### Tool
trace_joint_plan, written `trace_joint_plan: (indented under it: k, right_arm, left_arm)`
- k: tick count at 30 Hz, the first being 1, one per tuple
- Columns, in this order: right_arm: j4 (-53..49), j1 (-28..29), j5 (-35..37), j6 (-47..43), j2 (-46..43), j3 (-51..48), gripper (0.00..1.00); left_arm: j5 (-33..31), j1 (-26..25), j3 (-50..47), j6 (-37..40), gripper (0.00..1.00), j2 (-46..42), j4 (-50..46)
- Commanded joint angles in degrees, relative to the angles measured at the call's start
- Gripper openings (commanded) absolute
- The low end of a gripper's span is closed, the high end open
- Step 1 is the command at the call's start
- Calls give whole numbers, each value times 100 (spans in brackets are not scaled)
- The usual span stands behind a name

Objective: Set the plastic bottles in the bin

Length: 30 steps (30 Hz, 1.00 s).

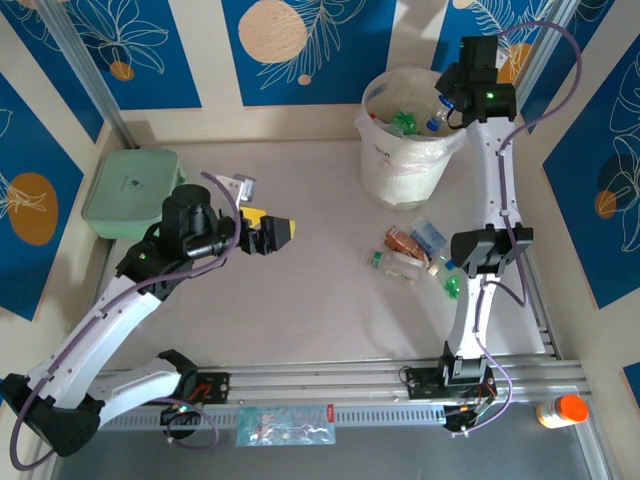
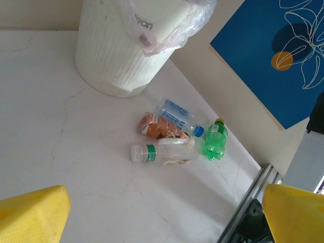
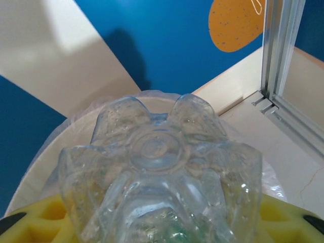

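The white bin (image 1: 405, 140) with its bag liner stands at the back right, and several bottles (image 1: 405, 122) lie inside it. My right gripper (image 1: 447, 100) hovers over its right rim, shut on a clear plastic bottle (image 3: 162, 177) whose base faces the wrist camera between the yellow pads (image 3: 40, 215). Several bottles lie clustered on the table (image 1: 415, 255): a clear one with a green band (image 2: 164, 152), an orange-labelled one (image 2: 159, 126), a blue-labelled one (image 2: 177, 115) and a green one (image 2: 215, 142). My left gripper (image 1: 270, 235) hangs open at mid-table, well left of that cluster, with nothing between its fingers (image 2: 30, 215).
A pale green lidded box (image 1: 130, 190) sits at the far left. An orange-capped bottle (image 1: 560, 410) stands off the table at the front right. An aluminium rail (image 1: 350, 380) runs along the near edge, with a flat packet (image 1: 285, 425) in front of it. Walls close in on three sides.
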Motion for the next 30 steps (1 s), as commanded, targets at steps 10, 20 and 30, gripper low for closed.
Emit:
trace_joint_plan:
  k: [10, 20, 30]
  right_arm:
    - [120, 143, 314, -662, 553, 222, 64]
    - [247, 222, 149, -752, 80, 234, 90]
    - [-359, 259, 76, 24, -1079, -276, 81]
  left_arm:
    - [45, 63, 188, 190, 97, -79, -249]
    - [21, 63, 243, 311, 98, -165, -453]
    - [-21, 63, 151, 353, 98, -382, -412]
